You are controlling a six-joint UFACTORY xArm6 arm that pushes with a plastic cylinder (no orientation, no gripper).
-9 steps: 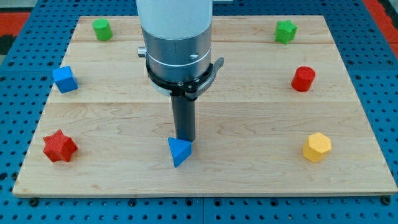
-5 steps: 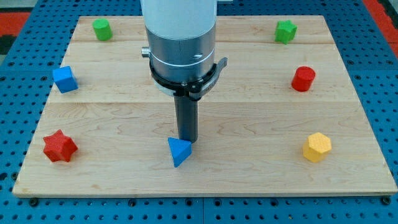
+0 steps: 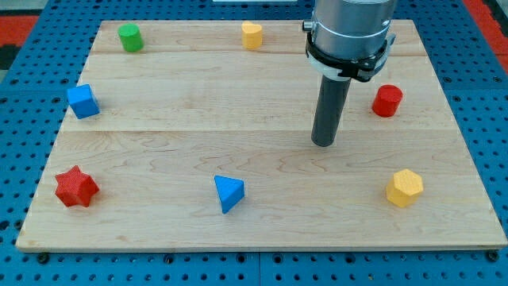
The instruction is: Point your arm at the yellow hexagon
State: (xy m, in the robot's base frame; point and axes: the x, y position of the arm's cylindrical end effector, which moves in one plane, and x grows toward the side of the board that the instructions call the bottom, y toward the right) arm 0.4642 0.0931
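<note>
The yellow hexagon point(image 3: 405, 187) lies near the board's lower right corner. My tip point(image 3: 323, 144) rests on the wood at the view's centre right, up and to the left of the hexagon, about a hundred pixels away and touching no block. The arm's grey body point(image 3: 351, 32) rises from the tip to the top edge and hides the board behind it.
A red cylinder point(image 3: 387, 101) sits right of the rod. A blue triangle point(image 3: 228, 193) lies bottom centre, a red star point(image 3: 76, 187) bottom left, a blue cube point(image 3: 82, 102) at left, a green cylinder point(image 3: 130, 37) top left, a small yellow block point(image 3: 252, 35) top centre.
My tip has left the blue triangle and moved right and up. The small yellow block at the top is now uncovered, and the green block at the top right is now hidden by the arm.
</note>
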